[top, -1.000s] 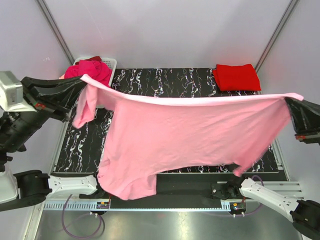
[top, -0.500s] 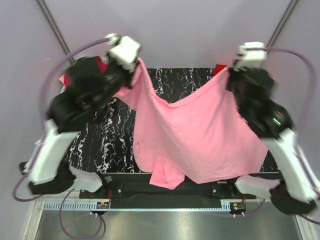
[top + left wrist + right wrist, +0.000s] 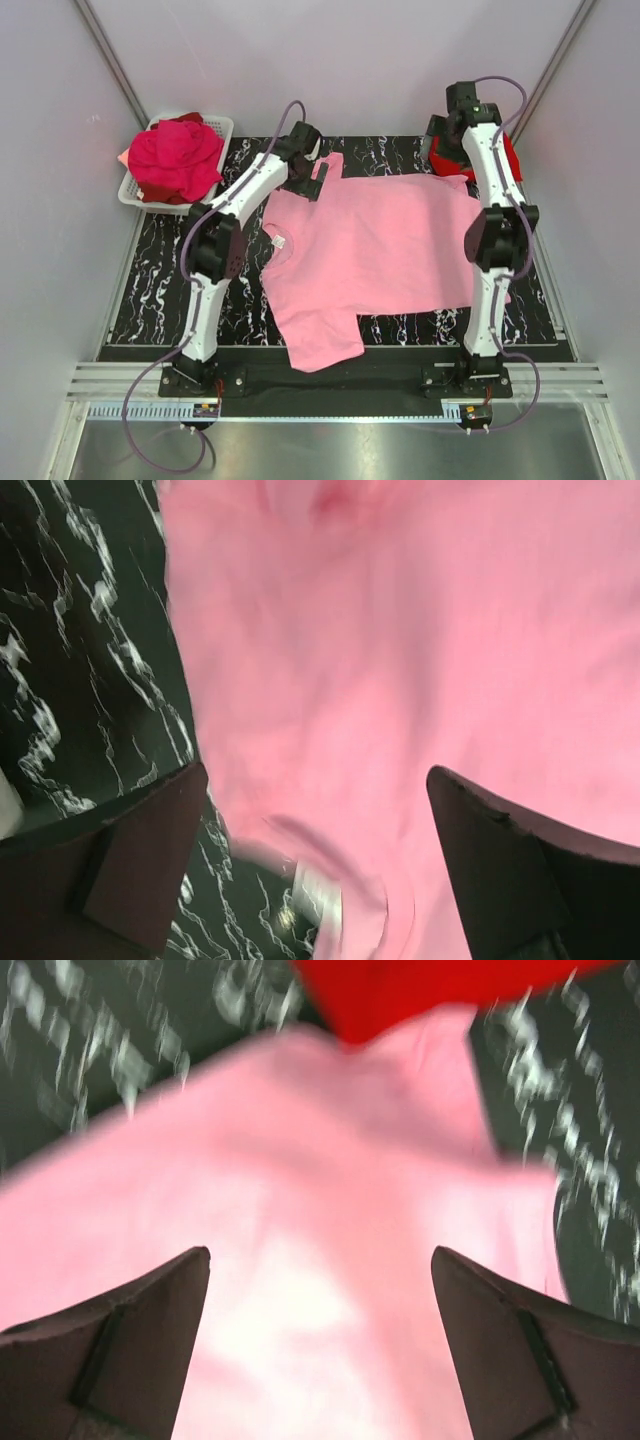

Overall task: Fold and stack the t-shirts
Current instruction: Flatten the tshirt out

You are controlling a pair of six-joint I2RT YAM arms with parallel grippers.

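Note:
A light pink t-shirt lies spread flat on the black marbled table, its neck with a white label toward the left and one sleeve hanging over the front edge. My left gripper hovers open over the shirt's back left corner. The left wrist view shows pink cloth and the label between spread fingers. My right gripper is open above the back right corner, nothing between its fingers. A folded red t-shirt lies just beyond it. Magenta t-shirts sit heaped at the back left.
The magenta heap fills a white mesh basket off the table's back left corner. The folded red shirt at the back right is partly hidden by my right arm. Grey walls close in on three sides.
Both arms swung the stretched pink shirt forward and down onto the table. Both grippers have opened and let go of it; the shirt now lies flat.

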